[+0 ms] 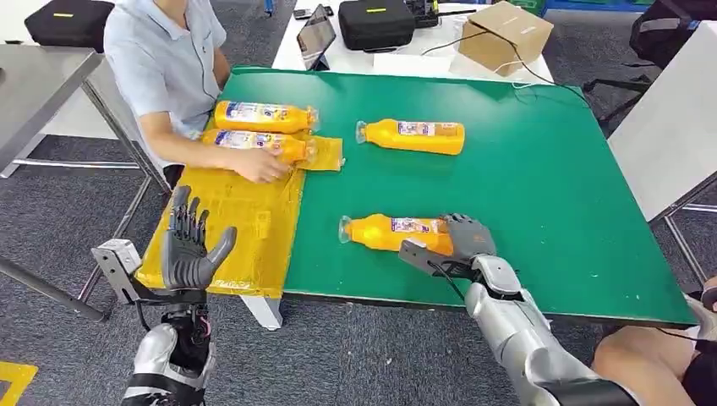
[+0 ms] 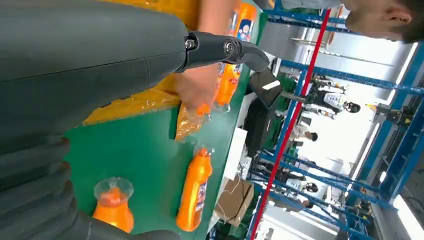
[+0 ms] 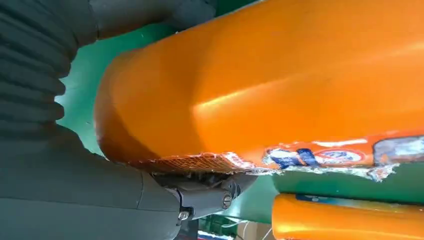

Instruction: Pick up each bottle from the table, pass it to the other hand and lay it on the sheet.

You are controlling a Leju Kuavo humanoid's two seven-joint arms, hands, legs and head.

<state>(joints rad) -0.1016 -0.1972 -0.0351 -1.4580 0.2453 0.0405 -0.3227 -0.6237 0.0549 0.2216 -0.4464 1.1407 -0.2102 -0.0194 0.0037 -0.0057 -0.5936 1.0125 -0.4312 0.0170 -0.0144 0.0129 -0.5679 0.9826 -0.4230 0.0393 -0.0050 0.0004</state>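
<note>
An orange bottle lies on its side near the front edge of the green table. My right hand grips its base end, thumb on one side and fingers on the other. A second orange bottle lies farther back. Two more bottles lie at the far end of the yellow sheet, where a person's hand rests on the nearer one. My left hand is raised over the sheet's near corner, fingers spread, holding nothing.
A person sits at the table's left side by the sheet. Another person's knee is at the lower right. Behind stands a white table with a cardboard box, a black case and a tablet. A grey table stands left.
</note>
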